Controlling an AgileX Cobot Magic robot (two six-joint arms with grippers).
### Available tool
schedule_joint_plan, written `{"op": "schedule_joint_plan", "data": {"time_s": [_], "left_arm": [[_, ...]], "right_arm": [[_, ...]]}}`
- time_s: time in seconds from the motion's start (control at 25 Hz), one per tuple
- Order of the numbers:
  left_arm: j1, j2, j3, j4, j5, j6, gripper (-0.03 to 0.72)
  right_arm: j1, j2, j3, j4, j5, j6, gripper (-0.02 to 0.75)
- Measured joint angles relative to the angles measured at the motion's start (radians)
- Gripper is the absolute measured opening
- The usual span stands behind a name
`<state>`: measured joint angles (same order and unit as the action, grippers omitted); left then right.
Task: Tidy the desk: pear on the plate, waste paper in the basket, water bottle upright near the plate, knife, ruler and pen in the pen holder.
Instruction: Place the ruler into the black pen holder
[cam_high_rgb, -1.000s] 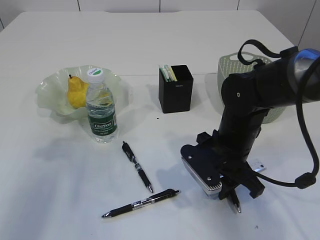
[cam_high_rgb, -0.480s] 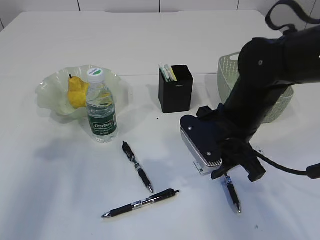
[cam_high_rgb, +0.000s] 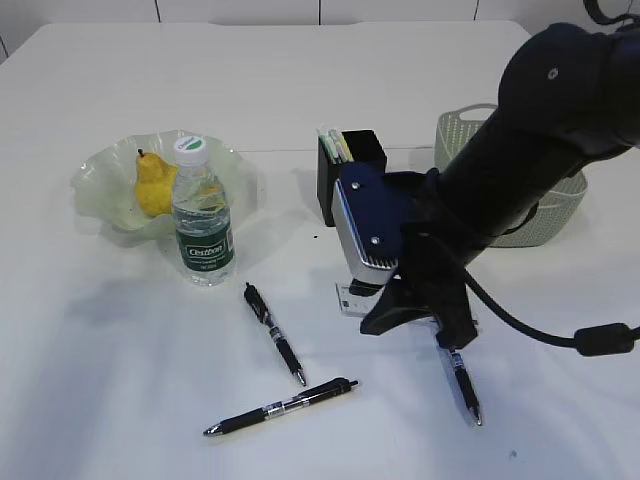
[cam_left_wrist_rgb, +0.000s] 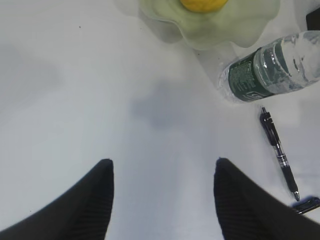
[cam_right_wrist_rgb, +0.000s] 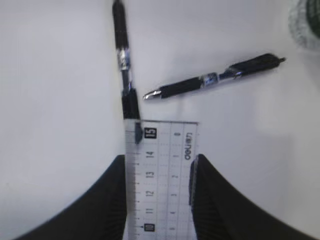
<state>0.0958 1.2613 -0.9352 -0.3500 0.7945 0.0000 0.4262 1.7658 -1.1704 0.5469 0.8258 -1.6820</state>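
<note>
My right gripper (cam_high_rgb: 392, 312) (cam_right_wrist_rgb: 159, 159) is shut on a clear ruler (cam_high_rgb: 350, 298) (cam_right_wrist_rgb: 161, 175) and holds it above the table, just in front of the black pen holder (cam_high_rgb: 355, 190). Three black pens lie on the table: one (cam_high_rgb: 275, 333) (cam_right_wrist_rgb: 122, 55), a second (cam_high_rgb: 282, 407) (cam_right_wrist_rgb: 215, 77), and a third (cam_high_rgb: 462, 382) under my right arm. The yellow pear (cam_high_rgb: 153, 185) (cam_left_wrist_rgb: 202, 4) sits on the pale green plate (cam_high_rgb: 100, 175) (cam_left_wrist_rgb: 220, 27). The water bottle (cam_high_rgb: 203, 215) (cam_left_wrist_rgb: 270, 72) stands upright against the plate. My left gripper (cam_left_wrist_rgb: 162, 167) is open over bare table.
The pale green basket (cam_high_rgb: 455, 130) stands at the back right, largely hidden by my right arm. Pale green and white items (cam_high_rgb: 335, 145) stick out of the pen holder. No waste paper shows.
My right arm has risen from the table's front right and swung left toward the pen holder with the ruler. The pen under it has stayed on the table.
</note>
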Motion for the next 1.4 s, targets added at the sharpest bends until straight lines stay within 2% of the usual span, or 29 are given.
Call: {"op": "schedule_joint_plan", "data": {"time_s": [0.24,0.52,0.8,1.04,1.4], "left_arm": [[0.000,0.000,0.000,0.000,0.018,0.000,0.447],[0.000,0.000,0.000,0.000,0.048,0.000,0.447],[0.000,0.000,0.000,0.000,0.056,0.000,0.447],[0.000,0.000,0.000,-0.006,0.058,0.000,0.447],[0.000,0.000,0.000,-0.010,0.058,0.000,0.447]], "right_arm": [[-0.047,0.000,0.000,0.217,-0.051,-0.026,0.280],[-0.175,0.000,0.000,0.666,-0.073,-0.228,0.280],[-0.202,0.000,-0.002,1.132,-0.132,-0.622,0.280],[-0.203,0.022,-0.071,1.203,-0.171,-0.741,0.280],[-0.210,0.177,-0.280,1.210,-0.178,-0.710,0.280]]}}
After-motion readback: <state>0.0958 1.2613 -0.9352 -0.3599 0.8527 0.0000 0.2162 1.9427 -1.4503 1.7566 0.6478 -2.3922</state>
